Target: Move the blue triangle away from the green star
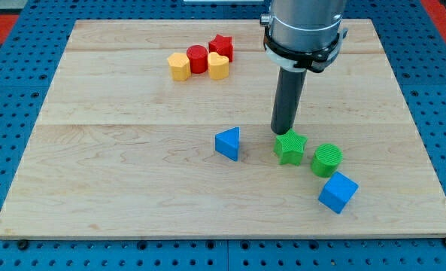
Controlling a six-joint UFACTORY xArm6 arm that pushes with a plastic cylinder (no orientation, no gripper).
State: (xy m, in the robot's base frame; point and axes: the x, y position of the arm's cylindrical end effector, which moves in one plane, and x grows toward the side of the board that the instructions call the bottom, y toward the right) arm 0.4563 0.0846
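Wooden board (pixel 117 188) on a blue perforated bench; toward the view's top, left of centre, a tight cluster: yellow hexagon block (pixel 179 66), red cylinder (pixel 198 59), yellow heart block (pixel 218 66), red star (pixel 222 47). Lower down, blue triangle (pixel 228 143) sits alone just left of centre, clearly apart from the green star (pixel 290 146). My tip (pixel 282 133), a bare rod with nothing to open or close, stands touching or nearly touching the star's top edge; further right, green cylinder (pixel 326 159), then blue cube (pixel 337 192) toward the view's bottom.
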